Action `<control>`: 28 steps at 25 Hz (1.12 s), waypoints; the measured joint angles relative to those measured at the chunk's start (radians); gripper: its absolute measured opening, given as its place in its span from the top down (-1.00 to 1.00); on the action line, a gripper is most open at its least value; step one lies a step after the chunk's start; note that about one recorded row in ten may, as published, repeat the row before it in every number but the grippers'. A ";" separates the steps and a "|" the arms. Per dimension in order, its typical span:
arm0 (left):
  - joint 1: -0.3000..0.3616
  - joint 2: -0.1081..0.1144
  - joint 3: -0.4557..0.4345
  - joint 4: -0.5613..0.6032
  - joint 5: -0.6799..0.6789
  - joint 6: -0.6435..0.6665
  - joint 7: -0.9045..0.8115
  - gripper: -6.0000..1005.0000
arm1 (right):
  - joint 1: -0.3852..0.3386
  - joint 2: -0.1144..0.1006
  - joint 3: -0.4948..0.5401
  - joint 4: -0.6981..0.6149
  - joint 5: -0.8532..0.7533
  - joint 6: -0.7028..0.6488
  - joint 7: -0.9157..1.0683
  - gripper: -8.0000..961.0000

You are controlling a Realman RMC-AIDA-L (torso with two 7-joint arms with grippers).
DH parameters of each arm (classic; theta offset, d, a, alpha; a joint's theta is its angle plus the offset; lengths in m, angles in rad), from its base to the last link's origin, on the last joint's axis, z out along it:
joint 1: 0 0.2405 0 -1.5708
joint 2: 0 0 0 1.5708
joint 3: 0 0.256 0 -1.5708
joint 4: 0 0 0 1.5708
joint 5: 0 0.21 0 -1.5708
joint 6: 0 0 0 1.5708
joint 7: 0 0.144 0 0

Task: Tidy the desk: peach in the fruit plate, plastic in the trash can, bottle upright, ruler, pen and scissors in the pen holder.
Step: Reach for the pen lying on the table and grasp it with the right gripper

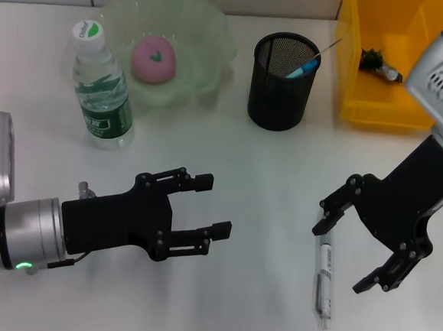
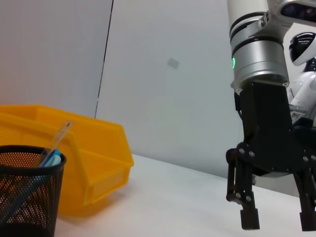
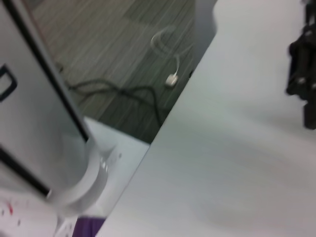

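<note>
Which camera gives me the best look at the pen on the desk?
Head view: the pen lies on the table under the open right gripper. Neither wrist view shows it.

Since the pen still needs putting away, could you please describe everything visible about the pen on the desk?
The slim white-and-grey pen lies flat on the white desk, running roughly lengthwise away from the robot. Its far end sits under the open right tool, which hovers above it without gripping. Nothing else touches it; the black mesh pen holder stands well beyond it.
</note>
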 joint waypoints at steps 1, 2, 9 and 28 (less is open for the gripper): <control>0.000 0.000 0.001 0.000 0.000 0.001 -0.004 -0.56 | 0.002 0.004 -0.013 -0.011 -0.009 -0.001 -0.006 -0.69; -0.002 0.000 0.003 0.000 -0.001 0.001 -0.010 -0.56 | 0.002 0.007 -0.022 -0.020 -0.015 -0.003 -0.011 -0.69; -0.012 -0.001 0.013 0.003 0.007 0.020 -0.068 -0.56 | 0.004 0.016 -0.062 -0.074 -0.037 -0.054 -0.058 -0.69; 0.001 0.000 0.027 -0.002 0.021 0.043 -0.077 -0.56 | 0.029 0.027 -0.202 -0.122 -0.115 -0.073 -0.143 -0.68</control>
